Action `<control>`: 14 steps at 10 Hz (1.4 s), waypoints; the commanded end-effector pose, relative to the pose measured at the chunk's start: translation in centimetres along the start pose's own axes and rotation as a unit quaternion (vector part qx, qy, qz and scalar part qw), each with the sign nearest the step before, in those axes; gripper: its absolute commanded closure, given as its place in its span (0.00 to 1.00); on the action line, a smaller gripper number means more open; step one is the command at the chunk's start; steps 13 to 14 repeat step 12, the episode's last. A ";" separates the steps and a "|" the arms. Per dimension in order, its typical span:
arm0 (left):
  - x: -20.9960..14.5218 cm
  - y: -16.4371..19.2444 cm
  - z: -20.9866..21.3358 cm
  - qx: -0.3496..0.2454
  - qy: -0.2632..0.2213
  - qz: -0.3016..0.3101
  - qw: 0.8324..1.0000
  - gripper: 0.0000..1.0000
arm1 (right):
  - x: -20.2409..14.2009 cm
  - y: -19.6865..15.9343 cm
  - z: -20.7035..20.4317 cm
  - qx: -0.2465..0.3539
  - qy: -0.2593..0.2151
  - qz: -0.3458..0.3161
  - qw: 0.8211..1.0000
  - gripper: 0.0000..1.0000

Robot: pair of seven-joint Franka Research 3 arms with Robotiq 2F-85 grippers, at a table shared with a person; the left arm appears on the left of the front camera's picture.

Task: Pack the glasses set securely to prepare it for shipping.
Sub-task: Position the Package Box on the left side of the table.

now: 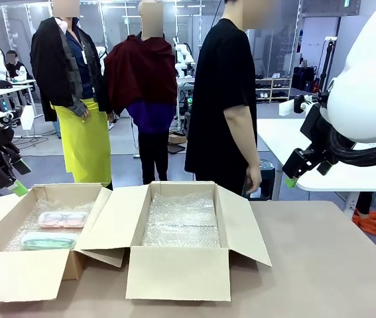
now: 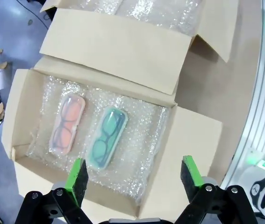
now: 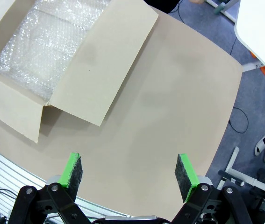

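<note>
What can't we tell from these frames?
- Pink case and green case: contents unreadable in front view, too small; left wrist view shows frame shapes through lids.
- Under the bubble wrap of the middle box: hidden.
- Left box: cut by front view's left edge.

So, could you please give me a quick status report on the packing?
Left claw open above left box. Right claw open over bare table. Pink case and green case on bubble wrap, untouched. Nothing blocking.

Right-hand cardboard box [image 3: 76, 84] cut off by right wrist view's edge
</note>
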State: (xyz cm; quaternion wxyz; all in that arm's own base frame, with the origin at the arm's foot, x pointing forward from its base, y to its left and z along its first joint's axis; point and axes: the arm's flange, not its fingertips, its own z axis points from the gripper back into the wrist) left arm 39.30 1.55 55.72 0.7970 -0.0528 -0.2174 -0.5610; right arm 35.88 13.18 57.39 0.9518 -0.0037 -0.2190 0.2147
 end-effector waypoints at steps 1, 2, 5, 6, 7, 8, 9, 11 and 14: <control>0.1 0.3 0.4 0.009 0.009 0.003 1.000 0.00 | 0.1 -0.1 0.1 -0.003 -0.005 0.006 1.000 0.00; 0.1 0.3 0.4 0.009 0.009 0.003 1.000 0.00 | 0.1 -0.1 0.1 -0.003 -0.005 0.006 1.000 0.00; 0.1 0.3 0.4 0.009 0.009 0.003 1.000 0.00 | 0.1 -0.1 0.1 -0.003 -0.005 0.006 1.000 0.00; 0.1 0.3 0.4 0.009 0.009 0.003 1.000 0.00 | 0.1 -0.1 0.1 -0.003 -0.005 0.006 1.000 0.00; 0.1 0.3 0.4 0.009 0.009 0.003 1.000 0.00 | 0.1 -0.1 0.1 -0.003 -0.005 0.006 1.000 0.00; 0.1 0.3 0.4 0.009 0.009 0.003 1.000 0.00 | 0.1 -0.1 0.1 -0.003 -0.005 0.006 1.000 0.00; 0.1 0.3 0.4 0.009 0.009 0.003 1.000 0.00 | 0.1 -0.1 0.1 -0.003 -0.005 0.006 1.000 0.00; 0.1 0.3 0.4 0.009 0.009 0.003 1.000 0.00 | 0.1 -0.1 0.1 -0.003 -0.005 0.006 1.000 0.00; 0.1 0.3 0.4 0.009 0.009 0.003 1.000 0.00 | 0.1 -0.1 0.1 -0.003 -0.005 0.006 1.000 0.00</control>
